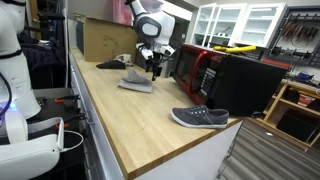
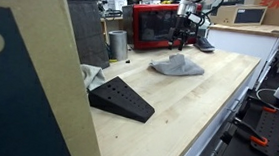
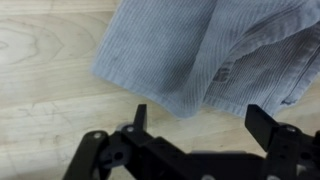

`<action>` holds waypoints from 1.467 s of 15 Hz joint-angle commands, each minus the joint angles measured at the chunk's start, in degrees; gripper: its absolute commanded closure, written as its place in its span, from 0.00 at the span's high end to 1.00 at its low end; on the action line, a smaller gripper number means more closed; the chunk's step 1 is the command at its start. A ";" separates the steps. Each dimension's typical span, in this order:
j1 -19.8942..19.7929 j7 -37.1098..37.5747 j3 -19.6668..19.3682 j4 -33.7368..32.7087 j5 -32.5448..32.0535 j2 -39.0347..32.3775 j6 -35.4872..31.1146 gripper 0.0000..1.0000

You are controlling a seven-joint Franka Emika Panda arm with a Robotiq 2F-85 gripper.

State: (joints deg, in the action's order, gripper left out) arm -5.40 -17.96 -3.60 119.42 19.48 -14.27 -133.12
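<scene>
Grey ribbed cloth [image 3: 210, 50] fills the upper half of the wrist view, bunched into folds on a pale wooden tabletop [image 3: 50, 60]. Its lower edge lies just above the gripper [image 3: 200, 120], whose two dark fingers [image 3: 140, 118] stand wide apart with nothing between them but bare wood.

In both exterior views the gripper [image 1: 153, 64] [image 2: 190, 34] hangs over the cloth [image 1: 135, 84] [image 2: 177, 65] beside a red-fronted microwave [image 1: 205, 72] [image 2: 156, 27]. Its door looks closed, and what is inside cannot be made out.

A cardboard box [image 1: 105, 38] stands at the far end of the table in an exterior view, with its contents hidden. At the right edge of that frame a wooden shelf unit [image 1: 297, 103] holds something dark, too dim to name. The same view shows a grey shoe [image 1: 200, 117] lying at lower centre, well apart from the cloth.

Only in an exterior view does a metal canister [image 2: 117, 44] show, left of the microwave, its inside out of sight. A black wedge [image 2: 123, 97] sits large in the foreground of that frame.
</scene>
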 commanded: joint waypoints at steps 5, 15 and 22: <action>-2.47 7.25 1.06 -3.76 3.46 -4.41 1.05 0.51; -4.70 6.23 1.62 -2.52 7.21 -4.44 2.03 0.00; -4.62 5.54 2.50 0.52 9.17 0.32 0.17 0.63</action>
State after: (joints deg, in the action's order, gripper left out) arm -9.41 -11.95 -1.97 117.47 26.64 -17.97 -132.53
